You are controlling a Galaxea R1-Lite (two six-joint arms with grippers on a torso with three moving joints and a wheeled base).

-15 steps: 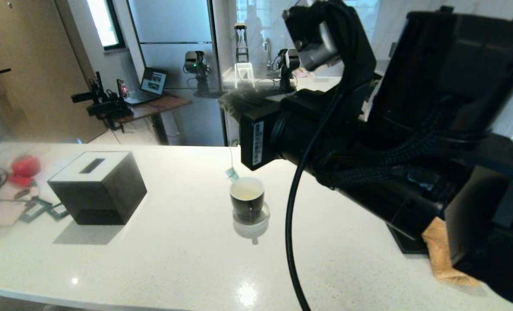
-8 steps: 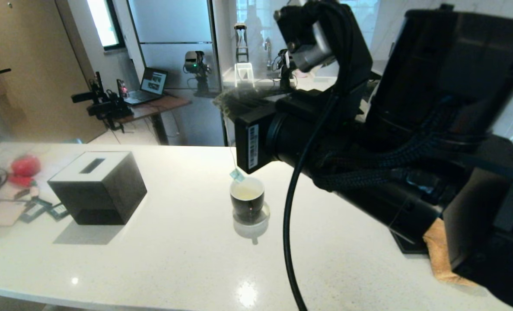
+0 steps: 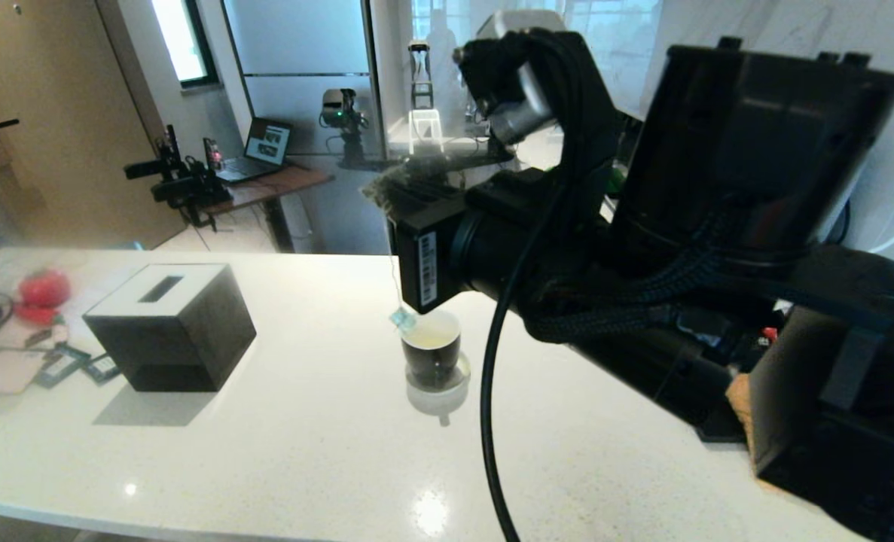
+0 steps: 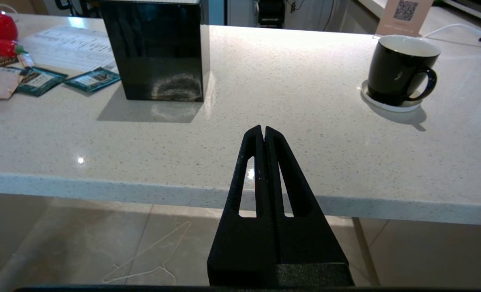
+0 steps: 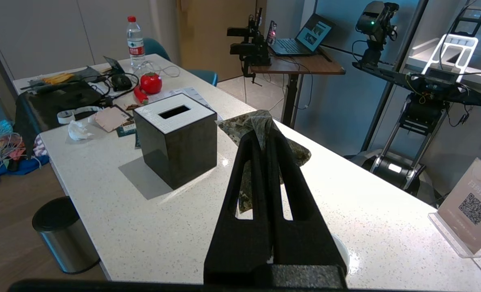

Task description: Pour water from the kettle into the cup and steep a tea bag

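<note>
Grey-green tea bag (image 5: 260, 125) is pinched in the right hand (image 5: 264, 136) high above the counter (image 3: 281, 421), its paper tag dangling at the rim of the cup (image 3: 431, 350), so lower it straight into the water while the pressed-together left hand (image 4: 263, 130) idles.

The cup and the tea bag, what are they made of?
The cup looks like glazed ceramic: shiny black outside with reflections, white inside. The tea bag, pinched in the shut right gripper, looks like thin, crinkly grey-green mesh fabric or paper; which one is unclear.
</note>
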